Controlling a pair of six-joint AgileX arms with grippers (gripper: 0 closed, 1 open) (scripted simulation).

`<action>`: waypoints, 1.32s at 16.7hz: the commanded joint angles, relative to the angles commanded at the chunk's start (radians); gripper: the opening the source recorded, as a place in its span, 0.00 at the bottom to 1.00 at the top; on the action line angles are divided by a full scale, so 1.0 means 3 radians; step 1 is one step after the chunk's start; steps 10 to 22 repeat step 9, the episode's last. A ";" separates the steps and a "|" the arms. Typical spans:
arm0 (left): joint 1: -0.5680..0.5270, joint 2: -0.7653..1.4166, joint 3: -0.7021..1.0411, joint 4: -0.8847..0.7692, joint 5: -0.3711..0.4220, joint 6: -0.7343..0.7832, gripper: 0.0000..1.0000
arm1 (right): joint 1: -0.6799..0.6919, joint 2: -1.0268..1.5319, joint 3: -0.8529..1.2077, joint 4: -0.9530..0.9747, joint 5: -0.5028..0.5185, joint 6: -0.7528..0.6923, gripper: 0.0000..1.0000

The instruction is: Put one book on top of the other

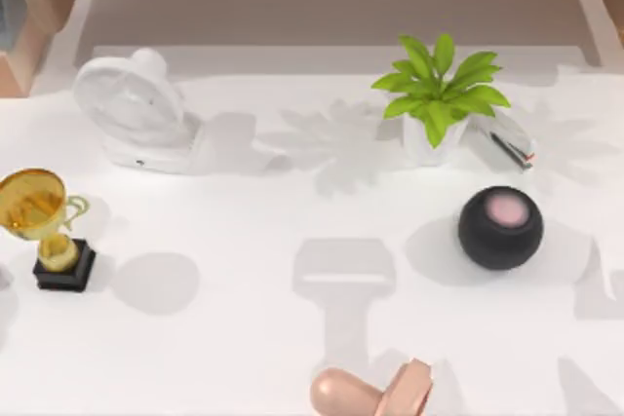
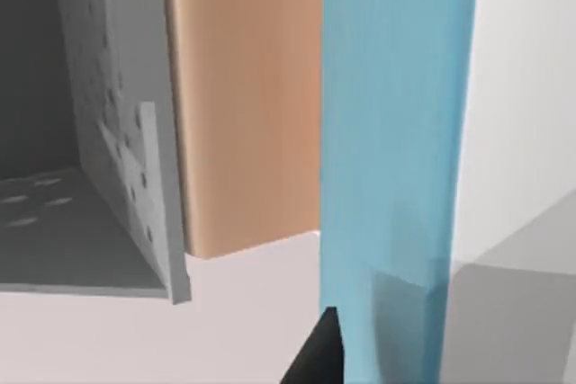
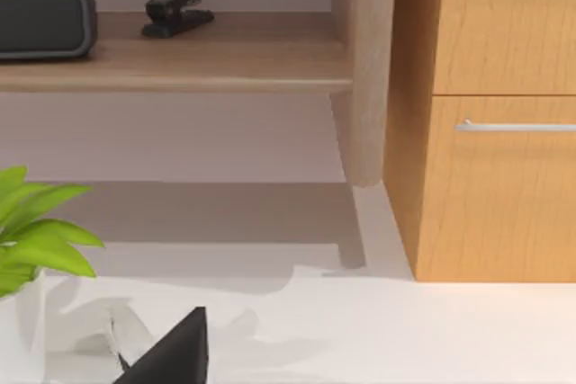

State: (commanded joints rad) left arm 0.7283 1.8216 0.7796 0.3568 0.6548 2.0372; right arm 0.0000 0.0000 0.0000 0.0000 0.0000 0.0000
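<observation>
I cannot make out any book for certain. In the left wrist view, my left gripper's dark fingertip (image 2: pixel 317 359) pokes in at the frame's edge, close against a tall light-blue panel; I cannot tell what that panel is. In the right wrist view, my right gripper's dark fingertip (image 3: pixel 175 352) sits low over the white tabletop (image 3: pixel 405 330), near the green leaves of the plant (image 3: pixel 36 240). Nothing shows between the fingers of either gripper.
On the white table (image 1: pixel 244 231) stand a white fan (image 1: pixel 136 114), a potted plant (image 1: pixel 439 94), a gold trophy (image 1: pixel 44 226) and a black round speaker (image 1: pixel 500 227). A pink object (image 1: pixel 375 392) lies at the front edge. A wooden shelf (image 3: pixel 180 65) and drawer cabinet (image 3: pixel 495 177) stand behind.
</observation>
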 joint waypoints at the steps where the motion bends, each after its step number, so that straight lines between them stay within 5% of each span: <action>1: 0.0000 0.0000 0.0000 0.0000 0.0000 0.0000 0.83 | 0.0000 0.0000 0.0000 0.0000 0.0000 0.0000 1.00; 4: 0.0000 0.0000 0.0000 0.0000 0.0000 0.0000 1.00 | 0.0000 0.0000 0.0000 0.0000 0.0000 0.0000 1.00; 22: 0.0000 0.0000 0.0000 0.0000 0.0000 0.0000 1.00 | 0.0000 0.0000 0.0000 0.0000 0.0000 0.0000 1.00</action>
